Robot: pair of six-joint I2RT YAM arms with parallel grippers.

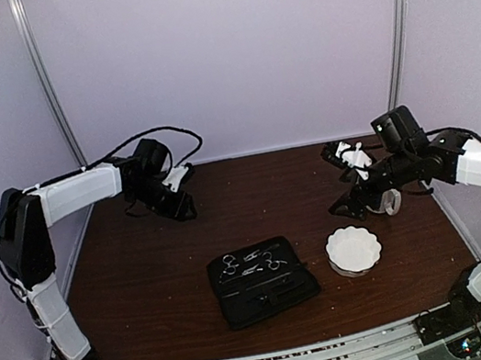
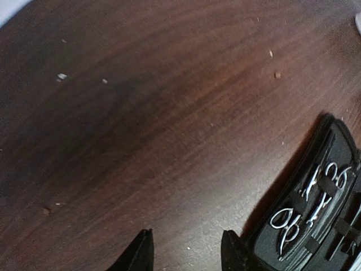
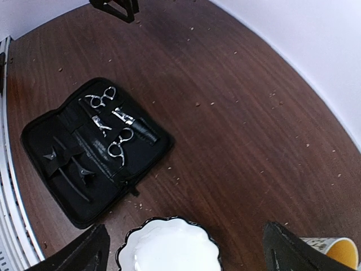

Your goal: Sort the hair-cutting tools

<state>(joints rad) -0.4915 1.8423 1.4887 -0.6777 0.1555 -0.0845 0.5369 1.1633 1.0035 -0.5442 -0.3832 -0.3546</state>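
Observation:
The black zip case (image 1: 271,298) lies open near the table's front middle. Two silver scissors (image 3: 100,100) (image 3: 118,145) sit strapped in its upper half, also seen as scissors (image 2: 286,224) in the left wrist view. Two thin black clip pieces (image 3: 53,158) (image 3: 83,170) lie in the lower half. My left gripper (image 1: 185,210) (image 2: 187,251) hangs over bare table left of the case, jaws apart and nothing between them. My right gripper (image 1: 343,208) (image 3: 186,254) stands wide open above the white scalloped bowl (image 3: 169,248), which holds nothing I can see.
The white bowl (image 1: 353,249) stands just right of the case. A cup with a yellow inside (image 3: 338,251) sits right of the right gripper. Small crumbs dot the dark wooden table (image 1: 146,280). Walls close in at the back and both sides.

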